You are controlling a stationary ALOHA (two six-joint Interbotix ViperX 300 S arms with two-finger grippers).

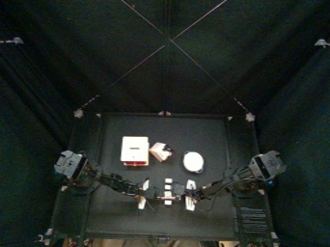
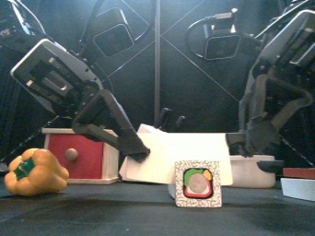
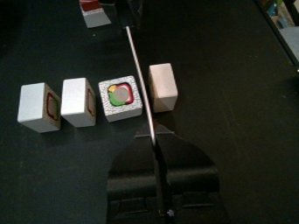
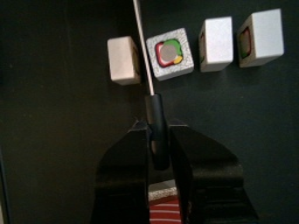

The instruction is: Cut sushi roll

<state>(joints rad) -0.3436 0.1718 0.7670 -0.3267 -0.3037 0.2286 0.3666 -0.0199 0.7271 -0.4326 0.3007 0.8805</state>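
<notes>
The sushi roll lies on the black table as several white blocks in a row. One slice (image 3: 121, 96) (image 4: 170, 55) lies with its colourful filling up, and it faces the camera in the front view (image 2: 197, 182). A thin knife blade (image 3: 140, 79) (image 4: 142, 35) runs across the row, in the gap between that slice and the end piece (image 3: 163, 86) (image 4: 122, 59). My right gripper (image 4: 153, 131) is shut on the knife's dark handle. The left gripper (image 3: 156, 144) is closed around the blade's other end. Both arms meet near the table's front.
A red and white box (image 1: 134, 150) (image 2: 83, 155) and a white pot sit behind the row. In the front view, a yellow bell pepper (image 2: 35, 172) rests at the front left and a red-and-white object (image 2: 299, 182) at the right edge.
</notes>
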